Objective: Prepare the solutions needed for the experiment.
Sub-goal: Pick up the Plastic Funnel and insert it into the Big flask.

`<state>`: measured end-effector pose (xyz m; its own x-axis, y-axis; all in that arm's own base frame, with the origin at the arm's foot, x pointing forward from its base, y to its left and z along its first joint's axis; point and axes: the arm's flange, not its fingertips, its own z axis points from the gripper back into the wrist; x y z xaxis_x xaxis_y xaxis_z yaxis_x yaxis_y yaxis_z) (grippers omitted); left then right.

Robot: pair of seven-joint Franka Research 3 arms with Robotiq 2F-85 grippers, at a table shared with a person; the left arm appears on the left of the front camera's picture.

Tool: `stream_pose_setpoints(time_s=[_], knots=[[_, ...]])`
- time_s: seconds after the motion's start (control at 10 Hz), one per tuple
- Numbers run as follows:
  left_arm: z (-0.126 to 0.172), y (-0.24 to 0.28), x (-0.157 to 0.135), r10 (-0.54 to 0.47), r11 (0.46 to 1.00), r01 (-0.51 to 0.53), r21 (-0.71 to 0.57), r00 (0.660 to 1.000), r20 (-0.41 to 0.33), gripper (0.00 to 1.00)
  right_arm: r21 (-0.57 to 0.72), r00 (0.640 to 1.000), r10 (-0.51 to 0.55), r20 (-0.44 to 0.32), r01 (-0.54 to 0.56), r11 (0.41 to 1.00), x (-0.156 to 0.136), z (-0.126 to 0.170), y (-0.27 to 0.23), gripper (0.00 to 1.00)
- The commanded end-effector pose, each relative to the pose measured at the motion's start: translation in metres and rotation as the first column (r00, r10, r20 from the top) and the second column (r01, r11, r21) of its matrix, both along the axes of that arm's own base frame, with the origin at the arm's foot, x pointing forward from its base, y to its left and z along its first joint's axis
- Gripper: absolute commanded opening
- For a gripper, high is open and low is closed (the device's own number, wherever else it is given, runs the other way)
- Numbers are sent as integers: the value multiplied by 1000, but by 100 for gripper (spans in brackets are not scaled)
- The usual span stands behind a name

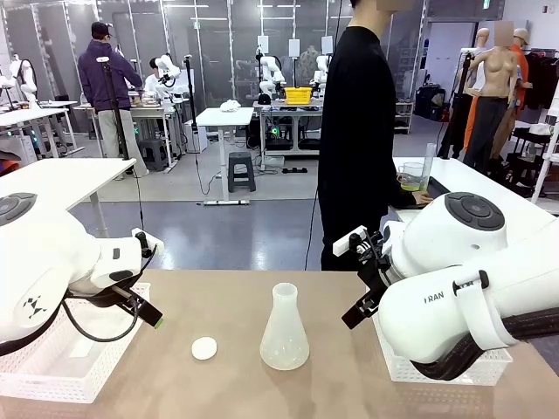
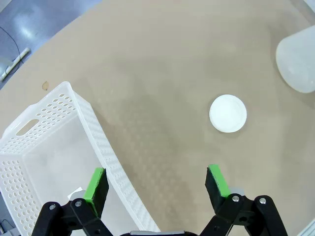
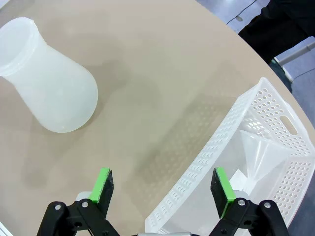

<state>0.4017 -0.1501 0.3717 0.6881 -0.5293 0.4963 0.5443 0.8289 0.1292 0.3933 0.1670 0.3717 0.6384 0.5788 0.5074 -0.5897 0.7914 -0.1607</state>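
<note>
A translucent white conical flask (image 1: pixel 285 329) stands empty at the middle of the tan table (image 1: pixel 244 384), with a small white disc (image 1: pixel 203 348) to its left. A shallow pale yellow-green layer of liquid sits in a beaker on a white background table to the right of the person, beside a tall clear cylinder (image 1: pixel 427 167). My left gripper (image 1: pixel 150 281) hovers open to the left of the disc. In the left wrist view the open left gripper (image 2: pixel 156 182) is near the disc (image 2: pixel 227 113). My right gripper (image 1: pixel 356 275) hangs open to the right of the flask. The right wrist view shows the open right gripper (image 3: pixel 162 184) and the flask (image 3: pixel 49 83).
A white perforated basket (image 1: pixel 52 371) sits at the front left under my left arm, its rim (image 2: pixel 106 152) below the left fingers. A second basket (image 3: pixel 211 152) at the front right holds a clear funnel (image 3: pixel 261 150). A person in black (image 1: pixel 358 131) stands at the far edge.
</note>
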Motion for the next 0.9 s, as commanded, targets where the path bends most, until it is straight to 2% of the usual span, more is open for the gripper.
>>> stream_pose_setpoints(time_s=[0.0,0.5,0.6,0.7,0.8], knots=[[0,0,0,0,1000,0,0,1000,0,100,1,1000,-2,-1,2,1000,0,0,0,100],[0,0,0,0,1000,0,0,1000,0,100,1,1000,-2,-1,2,1000,0,0,0,100],[11,1,-1,-28,999,28,-29,1000,-13,100,0,1000,0,0,0,1000,0,0,0,100],[25,4,-1,-39,996,38,-86,999,-12,100,40,999,20,-28,-19,999,-1,13,-6,100],[40,9,1,-53,986,49,-158,998,-26,100,122,998,49,-43,-44,992,5,25,-15,100]])
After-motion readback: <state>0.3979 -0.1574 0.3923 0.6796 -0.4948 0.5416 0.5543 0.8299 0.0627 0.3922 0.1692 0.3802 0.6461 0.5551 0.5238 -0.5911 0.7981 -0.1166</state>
